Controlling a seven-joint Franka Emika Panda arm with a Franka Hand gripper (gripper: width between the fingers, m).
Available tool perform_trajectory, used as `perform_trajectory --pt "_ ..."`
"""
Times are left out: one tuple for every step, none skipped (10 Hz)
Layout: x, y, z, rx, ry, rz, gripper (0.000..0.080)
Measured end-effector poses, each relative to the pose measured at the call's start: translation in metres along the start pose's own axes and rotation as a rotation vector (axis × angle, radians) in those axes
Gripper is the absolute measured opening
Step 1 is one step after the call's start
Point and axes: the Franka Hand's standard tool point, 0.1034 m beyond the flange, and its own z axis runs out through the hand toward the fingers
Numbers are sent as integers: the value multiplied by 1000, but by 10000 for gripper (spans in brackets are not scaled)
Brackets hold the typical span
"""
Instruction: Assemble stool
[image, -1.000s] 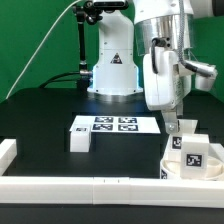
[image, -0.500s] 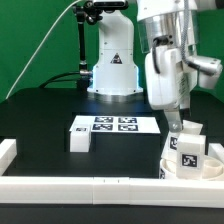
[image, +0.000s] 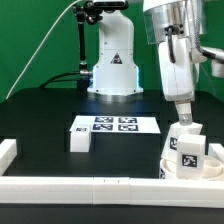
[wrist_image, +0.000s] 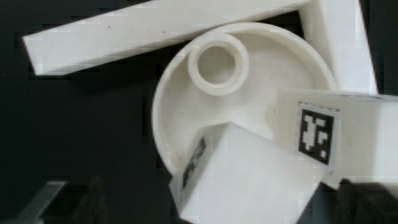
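The round white seat (image: 168, 162) lies in the corner of the rails at the exterior view's right. Two tagged white legs stand in it. My gripper (image: 184, 116) hangs just above one leg's top, open and holding nothing. In the wrist view the seat (wrist_image: 214, 115) shows its raised socket (wrist_image: 222, 65). There one leg (wrist_image: 267, 165) sits between the parted fingers of the gripper (wrist_image: 210, 205), with a dark gap beside it. A third leg (image: 80, 138) lies on the table to the exterior view's left.
The marker board (image: 115, 125) lies flat mid-table next to the loose leg. White border rails (image: 90, 186) run along the front, with a short one (image: 8, 152) at the exterior view's left. The arm's base (image: 112, 70) stands behind.
The gripper has opened, let go of one leg in the seat and risen a little above it. The leg stays standing in the seat.
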Motion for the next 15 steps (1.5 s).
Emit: perform_trajectory --pt "0 0 0 -4 4 -110 649" --pt "-3 0 0 -13 27 -278 649" --pt "-7 2 2 -12 31 -444 649" --pt "-11 5 4 -15 26 -556 649" --pt "-12 6 5 -11 28 -619 649" --pt "-11 5 5 -12 28 -701 649" --pt "-10 5 5 -13 28 -761 649" --pt "-10 5 5 -14 28 -796 649" --pt "-10 5 5 -15 30 -910 649" --pt "-9 5 5 -17 31 -1048 649" --pt "-8 5 5 -20 32 -1210 649" --pt "-6 5 5 -24 34 -1367 649" --pt "-5 5 6 -27 37 -1492 649" --pt "-1 5 6 -29 38 -1573 649" --pt "5 3 5 -33 41 -1648 649"
